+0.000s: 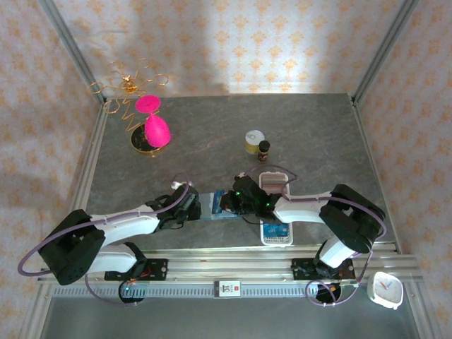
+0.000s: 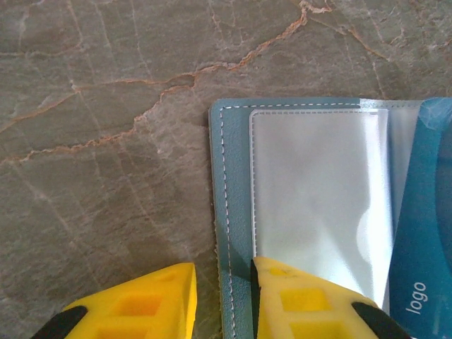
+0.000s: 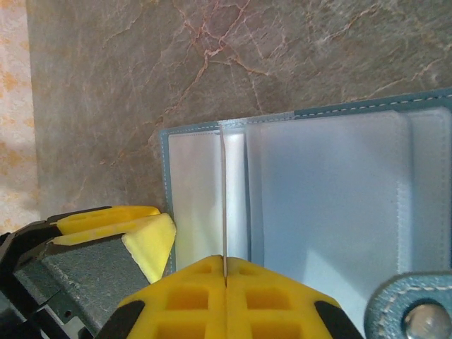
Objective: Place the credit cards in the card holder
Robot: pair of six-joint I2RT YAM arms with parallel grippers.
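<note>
Nearest us, at the front of the tabletop [image 1: 127,176], our two arms reach toward each other and meet over the card holder [image 1: 212,210]. It lies open and flat just ahead of the bases, clear pockets facing up. The left pincer [image 2: 222,274] stands slightly apart, straddling the holder's stitched edge, with one finger over bare tabletop and the other over a clear pocket. It grips nothing that we can see, and we cannot tell whether that finger presses the holder down. The right pincer [image 3: 224,272] is closed tight on a thin pale leaf [image 3: 223,205] standing on edge above the pockets. We cannot say whether this is a card or one of the holder's sleeves.

The risk, as we judge it, is the holder sliding or folding. If the right pincer pushes or lifts while the left does not pin the cover, the whole wallet could drag along. A leaf pinched at its rim could also bend or slip free.

The left wrist view gives us a blue card [image 2: 424,233] marked "logo" on the holder, too small to read from above. The right wrist view adds the snap tab [image 3: 417,311]. The top view supplies what lies beyond: the credit cards [image 1: 272,182] waiting in a white slotted tray [image 1: 276,243] under the right arm. Farther off, well apart, are a small tin [image 1: 254,140] and a pink ornament [image 1: 155,129].
</note>
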